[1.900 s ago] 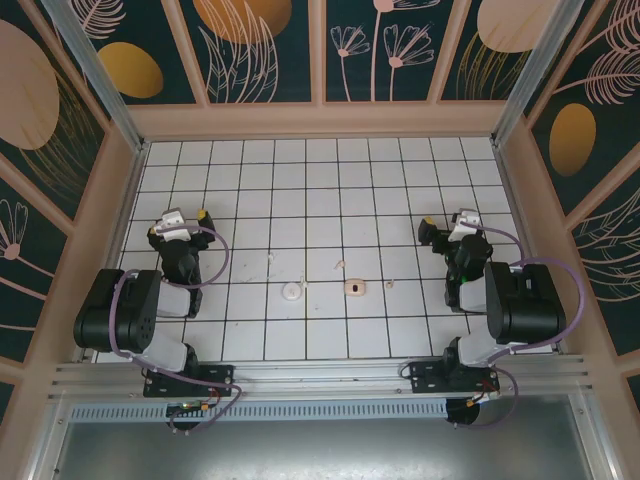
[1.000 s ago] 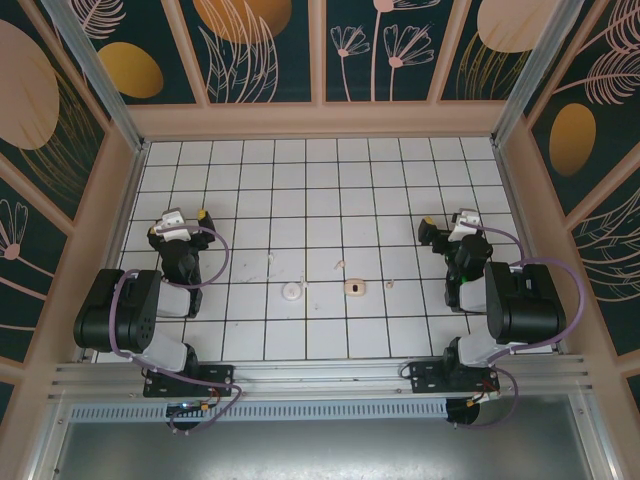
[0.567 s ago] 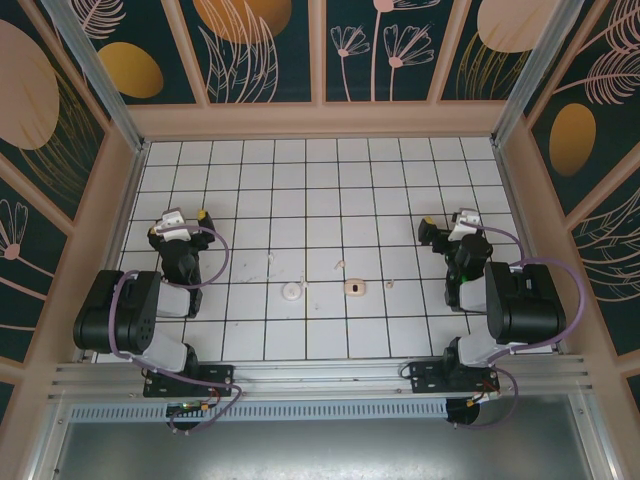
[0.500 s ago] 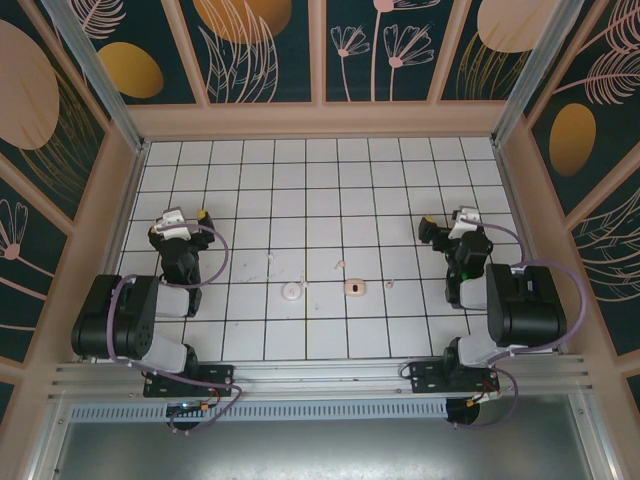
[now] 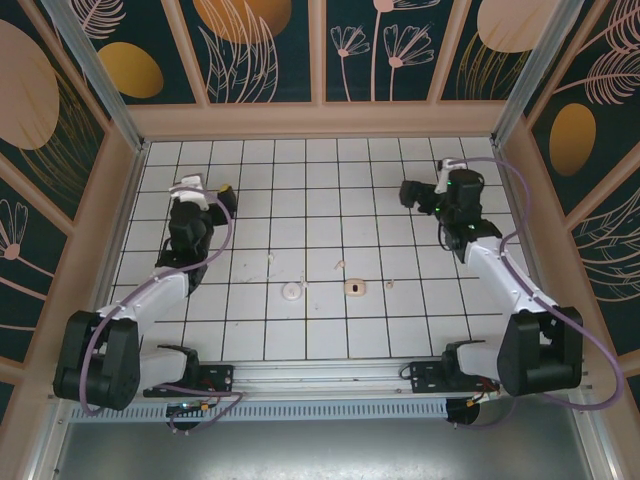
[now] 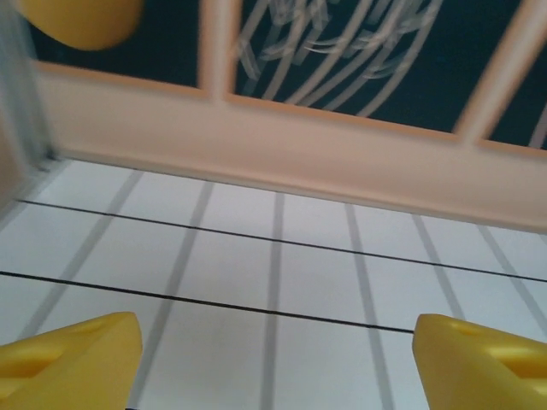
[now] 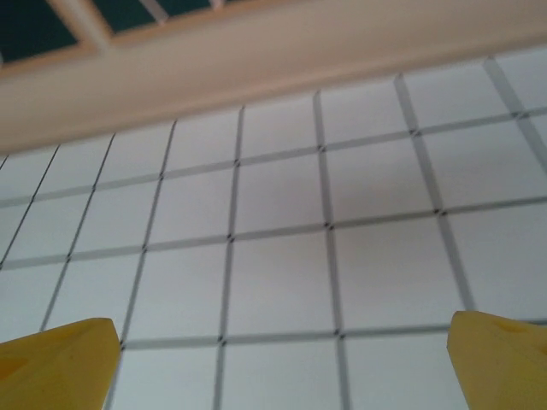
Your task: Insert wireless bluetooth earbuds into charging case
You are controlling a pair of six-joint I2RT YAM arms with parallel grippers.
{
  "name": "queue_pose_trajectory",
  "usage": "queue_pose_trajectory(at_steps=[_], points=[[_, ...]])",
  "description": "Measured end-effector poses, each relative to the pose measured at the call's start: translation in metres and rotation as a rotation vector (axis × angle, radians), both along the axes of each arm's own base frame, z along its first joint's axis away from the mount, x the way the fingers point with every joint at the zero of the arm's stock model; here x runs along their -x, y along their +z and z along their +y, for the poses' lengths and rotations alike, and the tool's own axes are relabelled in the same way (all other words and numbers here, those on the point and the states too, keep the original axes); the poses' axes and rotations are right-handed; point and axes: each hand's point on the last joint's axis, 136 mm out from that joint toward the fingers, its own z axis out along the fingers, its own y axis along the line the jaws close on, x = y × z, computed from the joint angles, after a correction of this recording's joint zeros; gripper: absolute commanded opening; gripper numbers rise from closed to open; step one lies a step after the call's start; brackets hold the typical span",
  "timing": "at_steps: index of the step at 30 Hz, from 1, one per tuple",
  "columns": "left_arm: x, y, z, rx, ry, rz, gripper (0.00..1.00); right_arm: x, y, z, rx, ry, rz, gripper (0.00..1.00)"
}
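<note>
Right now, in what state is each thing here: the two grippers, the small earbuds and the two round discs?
Left gripper: open, nothing between its fingers.
Right gripper: open wide, holding nothing.
Earbuds: lying loose on the table, not gripped.
Pink disc: flat on the table, untouched; too small to tell whether open or shut.
White disc: flat on the table, untouched.

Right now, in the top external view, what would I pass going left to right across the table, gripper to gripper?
left gripper → first earbud piece → white disc → second earbud piece → pink disc → third earbud piece → right gripper
</note>
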Motion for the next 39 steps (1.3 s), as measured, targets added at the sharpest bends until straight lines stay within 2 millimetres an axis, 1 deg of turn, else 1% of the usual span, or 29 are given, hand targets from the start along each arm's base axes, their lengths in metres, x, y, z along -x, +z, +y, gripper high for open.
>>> queue_pose_trajectory(at_steps=[2, 3, 5, 7, 8, 9, 11, 13, 16, 19, 21, 29, 35, 39], points=[[0.002, -0.008, -0.023, 0.029, -0.064, 0.060, 0.80, 0.020, -0.010, 0.030, -0.008, 0.059, 0.106, 0.96], [0.004, -0.014, -0.031, 0.035, -0.087, 0.092, 0.80, 0.030, -0.016, 0.041, -0.013, 0.077, 0.151, 0.93], [0.011, -0.034, -0.048, 0.042, -0.133, 0.176, 0.80, 0.054, -0.030, 0.066, -0.030, 0.115, 0.260, 0.89], [0.019, -0.055, -0.058, 0.045, -0.166, 0.258, 0.80, 0.076, -0.045, 0.085, -0.037, 0.132, 0.359, 0.85], [0.023, -0.064, -0.060, 0.046, -0.174, 0.294, 0.80, 0.086, -0.054, 0.094, -0.036, 0.138, 0.413, 0.84], [0.025, -0.071, -0.060, 0.047, -0.177, 0.322, 0.80, 0.095, -0.062, 0.100, -0.031, 0.139, 0.462, 0.80], [0.029, -0.082, -0.060, 0.046, -0.174, 0.366, 0.78, 0.110, -0.079, 0.111, -0.009, 0.138, 0.560, 0.80], [0.032, -0.088, -0.059, 0.047, -0.170, 0.391, 0.78, 0.124, -0.095, 0.121, 0.025, 0.134, 0.654, 0.80], [0.032, -0.089, -0.060, 0.052, -0.172, 0.406, 0.78, 0.140, -0.112, 0.131, 0.075, 0.127, 0.755, 0.78], [0.032, -0.087, -0.062, 0.059, -0.181, 0.408, 0.78, 0.151, -0.124, 0.138, 0.111, 0.125, 0.820, 0.78], [0.032, -0.087, -0.063, 0.061, -0.184, 0.410, 0.78, 0.155, -0.129, 0.141, 0.127, 0.123, 0.848, 0.78], [0.032, -0.089, -0.063, 0.065, -0.185, 0.417, 0.78, 0.162, -0.153, 0.142, 0.191, 0.102, 0.933, 0.78], [0.033, -0.090, -0.064, 0.068, -0.188, 0.422, 0.76, 0.164, -0.162, 0.149, 0.198, 0.117, 0.969, 0.78], [0.034, -0.090, -0.064, 0.069, -0.190, 0.425, 0.76, 0.169, -0.170, 0.152, 0.205, 0.127, 0.997, 0.76]])
